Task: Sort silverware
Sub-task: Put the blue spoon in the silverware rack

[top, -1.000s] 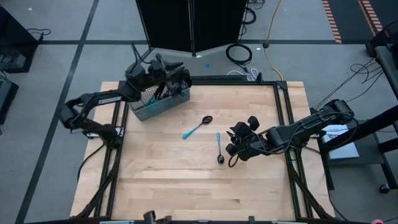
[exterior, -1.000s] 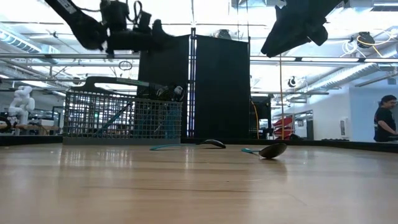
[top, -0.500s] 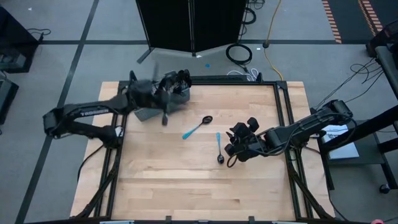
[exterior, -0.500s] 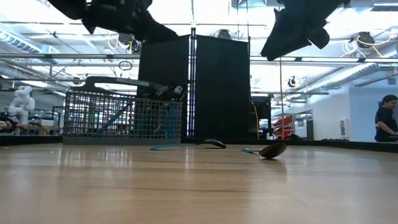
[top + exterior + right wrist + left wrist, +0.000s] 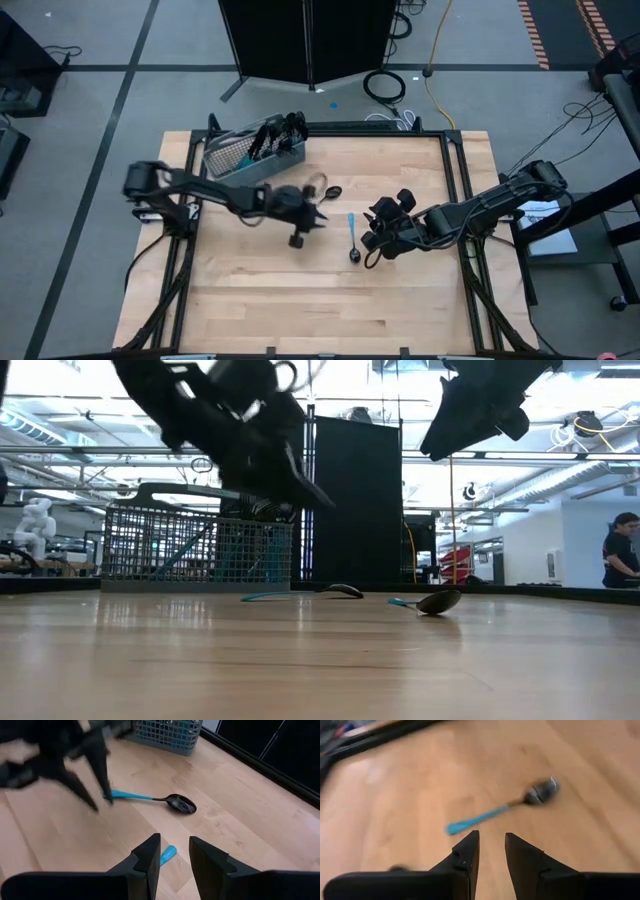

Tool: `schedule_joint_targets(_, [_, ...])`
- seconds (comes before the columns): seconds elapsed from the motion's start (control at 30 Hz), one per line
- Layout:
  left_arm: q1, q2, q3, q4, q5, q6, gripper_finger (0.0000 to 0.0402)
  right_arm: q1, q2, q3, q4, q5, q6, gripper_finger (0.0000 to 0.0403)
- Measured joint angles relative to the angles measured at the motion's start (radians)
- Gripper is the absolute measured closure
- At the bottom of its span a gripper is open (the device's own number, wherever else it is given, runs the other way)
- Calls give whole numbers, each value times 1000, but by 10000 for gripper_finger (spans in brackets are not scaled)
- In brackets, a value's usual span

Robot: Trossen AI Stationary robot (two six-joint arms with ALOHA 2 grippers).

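My left gripper [image 5: 312, 215] hangs over the middle of the table [image 5: 300, 300], above the handle end of a spoon [image 5: 501, 810]. Fingers [image 5: 465, 856] a narrow gap apart, nothing between them. The spoon lies flat on the wood just ahead of the tips, blue handle toward me, dark bowl away.

My right gripper [image 5: 372, 240] hovers right of centre, just beside a second spoon [image 5: 353, 237]. Fingers [image 5: 149, 855] also slightly parted and empty. Only the blue handle tip of that spoon shows between them in the right wrist view; its bowl lies toward the near edge in the high view.

Both spoons rest on the table, near each other but apart; the low view shows them lying flat.

Basket [image 5: 252, 157] sits at the far left corner, upright, with more silverware [image 5: 275, 133] standing in it, dark heads up.

A person [image 5: 619, 550] stands far off in the room, right of the low view.
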Motion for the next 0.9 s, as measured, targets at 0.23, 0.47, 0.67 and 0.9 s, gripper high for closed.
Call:
schedule_joint_targets(0.23, [-32,224,175,-44,38,251,310,0,0,0,-5,-52,-41,305])
schedule_joint_targets(0.47, [-28,399,486,-366,139,427,311,2,-4,0,-37,-121,-42,305])
schedule_joint_targets(0.67, [-25,529,692,-493,157,562,311,23,-5,0,-73,-149,-42,305])
schedule_joint_targets(0.9, [-4,646,823,-590,201,619,311,64,-14,-1,-126,-156,8,305])
